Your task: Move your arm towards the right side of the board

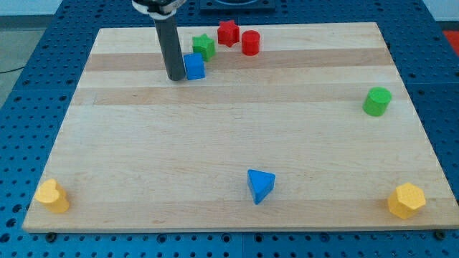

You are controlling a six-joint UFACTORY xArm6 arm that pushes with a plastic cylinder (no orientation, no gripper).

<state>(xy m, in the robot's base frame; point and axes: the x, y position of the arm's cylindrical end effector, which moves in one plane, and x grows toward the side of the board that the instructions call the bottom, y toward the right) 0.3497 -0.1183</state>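
My dark rod comes down from the view's top, and my tip [176,77] rests on the wooden board [229,143] in its upper left part. The tip is right beside the left face of a blue cube [194,66], touching or nearly so. A green star [204,46] lies just up and right of the cube. A red star [228,33] and a red cylinder [250,43] sit further right near the top edge. A green cylinder [376,101] stands near the right edge, far from the tip.
A blue triangular block [259,185] lies low in the middle. A yellow block [52,196] sits in the bottom left corner and a yellow hexagonal block [406,200] in the bottom right corner. Blue perforated table surrounds the board.
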